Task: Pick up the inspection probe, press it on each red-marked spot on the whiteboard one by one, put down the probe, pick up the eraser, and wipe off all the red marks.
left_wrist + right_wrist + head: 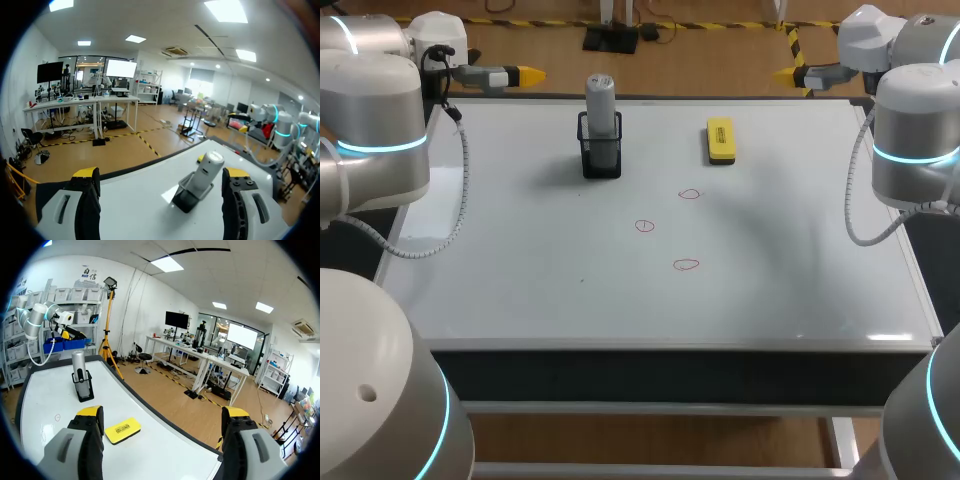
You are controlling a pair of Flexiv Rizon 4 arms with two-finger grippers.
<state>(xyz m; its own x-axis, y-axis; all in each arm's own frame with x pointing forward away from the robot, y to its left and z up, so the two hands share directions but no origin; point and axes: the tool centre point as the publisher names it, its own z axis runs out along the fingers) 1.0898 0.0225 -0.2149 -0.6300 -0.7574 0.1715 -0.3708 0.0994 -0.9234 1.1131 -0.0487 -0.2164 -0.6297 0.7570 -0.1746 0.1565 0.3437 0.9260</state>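
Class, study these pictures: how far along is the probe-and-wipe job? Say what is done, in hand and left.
Done: nothing yet. The inspection probe stands in its black holder, the eraser lies on the whiteboard, and three red marks show unwiped. In hand: nothing; the left gripper and right gripper are open and empty at the board's far corners. Left: every step, starting with picking up the probe.

My left gripper (160,177), fingers spread wide: bare white rectangular whiteboard (135,200) ahead of the gap, open run. One obstacle there: the grey cylindrical probe (207,170), upright in its black box-shaped holder (186,199), ahead and close to one finger. My right gripper (162,415), also spread: the flat yellow rectangular eraser (122,430) lies ahead, well below the fingers. The probe stands well ahead, past it.
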